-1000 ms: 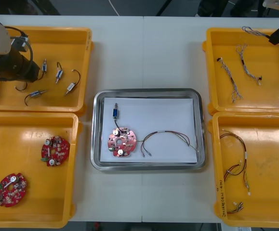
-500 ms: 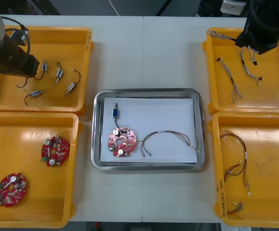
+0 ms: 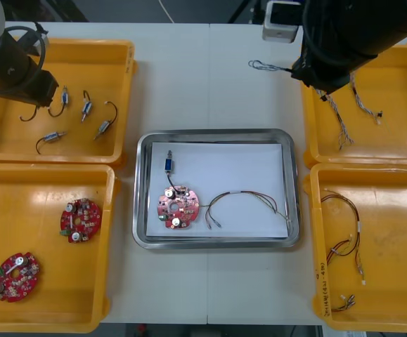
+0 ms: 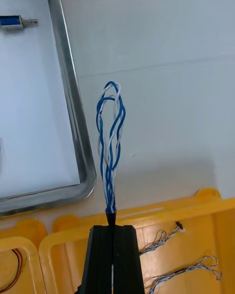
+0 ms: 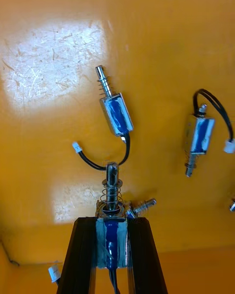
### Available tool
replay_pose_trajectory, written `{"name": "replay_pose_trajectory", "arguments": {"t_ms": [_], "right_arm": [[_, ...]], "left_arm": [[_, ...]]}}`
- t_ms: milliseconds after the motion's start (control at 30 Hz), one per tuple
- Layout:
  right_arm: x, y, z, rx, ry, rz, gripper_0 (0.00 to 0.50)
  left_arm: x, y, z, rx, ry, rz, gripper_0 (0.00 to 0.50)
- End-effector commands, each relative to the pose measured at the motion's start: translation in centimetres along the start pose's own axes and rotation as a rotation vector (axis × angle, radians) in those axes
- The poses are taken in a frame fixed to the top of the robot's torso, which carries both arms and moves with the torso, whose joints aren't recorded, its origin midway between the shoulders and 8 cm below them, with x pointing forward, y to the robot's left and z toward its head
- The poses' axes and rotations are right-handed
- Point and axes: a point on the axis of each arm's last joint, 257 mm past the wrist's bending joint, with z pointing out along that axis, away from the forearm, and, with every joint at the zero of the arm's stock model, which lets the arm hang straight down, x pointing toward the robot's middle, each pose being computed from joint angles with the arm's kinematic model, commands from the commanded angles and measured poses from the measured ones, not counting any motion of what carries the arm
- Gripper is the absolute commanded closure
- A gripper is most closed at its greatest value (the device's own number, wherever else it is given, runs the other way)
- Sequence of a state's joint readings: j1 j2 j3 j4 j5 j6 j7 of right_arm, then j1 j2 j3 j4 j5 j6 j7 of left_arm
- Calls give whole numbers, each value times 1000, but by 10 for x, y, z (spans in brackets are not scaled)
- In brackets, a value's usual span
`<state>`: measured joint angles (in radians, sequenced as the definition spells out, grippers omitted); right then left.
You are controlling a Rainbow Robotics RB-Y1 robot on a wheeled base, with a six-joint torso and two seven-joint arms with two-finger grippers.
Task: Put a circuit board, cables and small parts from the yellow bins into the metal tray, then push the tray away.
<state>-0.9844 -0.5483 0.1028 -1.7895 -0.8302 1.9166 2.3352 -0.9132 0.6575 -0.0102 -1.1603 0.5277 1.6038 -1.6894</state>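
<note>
Loaded on both sides; yellow bin [image 3: 316,281] writing unreadable.
My right claw [image 4: 112,225] clamps the cable [image 4: 109,142], jutting past its tips near the metal tray [image 4: 74,108]; left claw [image 5: 112,221] grips a small metal part [image 5: 112,189].

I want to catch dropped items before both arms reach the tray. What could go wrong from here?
1. The right tool pinches the blue and white cable only near its middle. The long loop may slip out or drape across the rim of the metal tray.
2. The left tool holds a small metal part whose black lead dangles above the far left bin. It might catch the bin wall.
</note>
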Motion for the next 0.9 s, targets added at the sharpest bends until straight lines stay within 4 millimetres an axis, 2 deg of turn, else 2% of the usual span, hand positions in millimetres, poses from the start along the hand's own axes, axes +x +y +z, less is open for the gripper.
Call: {"name": "replay_pose_trajectory", "arguments": {"t_ms": [33,200,233,433,467,500,600,900], "right_arm": [[-29,27,9,-16,2,-85,500],[-35,54,27,-64,42,-147,500],[-35,54,27,-64,42,-147,500],[-33,89,51,-133,116,-194,500],[-33,89,51,-133,116,-194,500],[-32,99,58,-152,138,-191,500],[-29,111,66,-167,171,-176,500],[-35,123,104,-168,177,-164,500]], "left_arm": [[-1,14,-29,-34,-14,-58,500],[8,6,-45,-46,24,-55,499],[8,6,-45,-46,24,-55,499],[18,-4,-64,-58,56,-51,500],[18,-4,-64,-58,56,-51,500],[19,-8,-69,-59,60,-57,500],[14,-15,-74,-54,35,-77,500],[6,-33,-78,-27,2,-102,500]]}}
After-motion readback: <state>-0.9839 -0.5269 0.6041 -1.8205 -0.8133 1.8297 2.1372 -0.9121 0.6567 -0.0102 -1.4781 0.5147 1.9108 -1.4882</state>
